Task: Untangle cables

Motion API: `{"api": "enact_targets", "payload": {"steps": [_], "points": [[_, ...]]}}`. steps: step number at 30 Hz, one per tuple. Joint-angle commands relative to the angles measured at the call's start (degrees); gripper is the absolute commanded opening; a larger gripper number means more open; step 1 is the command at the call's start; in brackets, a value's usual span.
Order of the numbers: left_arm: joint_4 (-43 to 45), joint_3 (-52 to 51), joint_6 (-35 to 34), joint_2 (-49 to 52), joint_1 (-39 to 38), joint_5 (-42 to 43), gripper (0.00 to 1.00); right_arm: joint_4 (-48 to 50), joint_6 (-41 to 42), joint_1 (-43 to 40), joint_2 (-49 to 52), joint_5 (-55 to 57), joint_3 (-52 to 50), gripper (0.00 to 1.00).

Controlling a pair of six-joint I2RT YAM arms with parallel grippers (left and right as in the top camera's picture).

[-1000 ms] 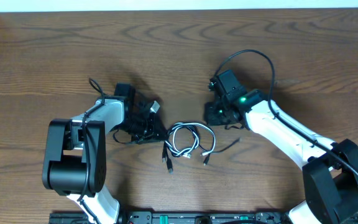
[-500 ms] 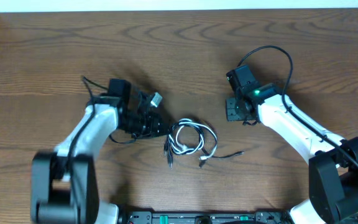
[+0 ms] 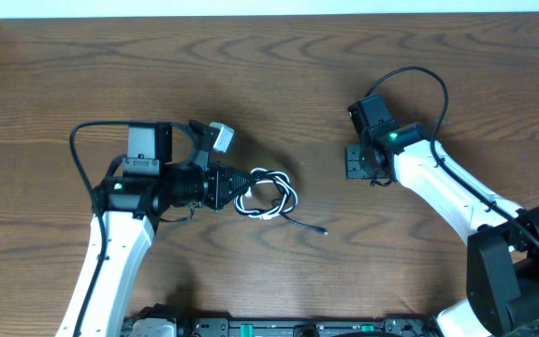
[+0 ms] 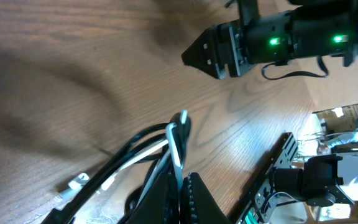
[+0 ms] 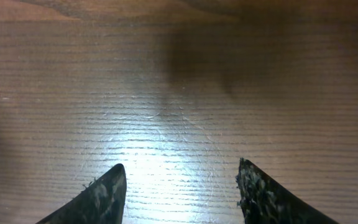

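Observation:
The cables (image 3: 271, 192) hang as one tangled bundle of white and black loops just left of the table's middle. My left gripper (image 3: 240, 189) is shut on the bundle's left side. In the left wrist view the jaws (image 4: 180, 179) pinch a white cord (image 4: 143, 155) and a black cord (image 4: 114, 165) together, and a small white plug (image 4: 75, 182) hangs above the wood. A black tail (image 3: 303, 223) trails out to the right. My right gripper (image 3: 350, 161) stands open and apart from the bundle, farther right. Its fingers (image 5: 180, 183) frame only bare wood.
The wooden table (image 3: 279, 84) ends at a white strip along the back. A black equipment rail (image 3: 279, 328) runs along the front edge. The right arm's own thick black cable (image 3: 419, 80) arches above its wrist.
The left arm swung round and lifted the bundle, so its loops are tighter. The right gripper let go, opened wider and drew off to the right.

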Motion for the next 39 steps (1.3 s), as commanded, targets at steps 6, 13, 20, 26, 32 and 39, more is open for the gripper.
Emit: {"api": "enact_targets", "payload": {"steps": [6, 13, 20, 26, 32, 39], "points": [[0.2, 0.2, 0.3, -0.3, -0.2, 0.7, 0.07, 0.7, -1.6, -0.2, 0.0, -3.2, 0.0, 0.63], [0.2, 0.2, 0.3, 0.1, -0.2, 0.7, 0.07, 3.5, -13.7, -0.2, 0.0, -24.7, 0.0, 0.83], [0.2, 0.2, 0.3, 0.1, -0.2, 0.7, 0.07, 4.1, -27.3, -0.2, 0.0, -50.1, 0.0, 0.85], [0.2, 0.2, 0.3, 0.1, -0.2, 0.7, 0.07, 4.4, -34.6, -0.2, 0.0, -61.8, 0.0, 0.85], [-0.7, 0.2, 0.3, 0.1, -0.2, 1.6, 0.07, 6.8, -34.6, -0.2, 0.0, -62.5, 0.0, 0.77], [-1.4, 0.2, 0.3, 0.1, -0.2, 4.1, 0.07, 10.4, -34.5, -0.2, 0.0, -62.6, 0.0, 0.78]]}}
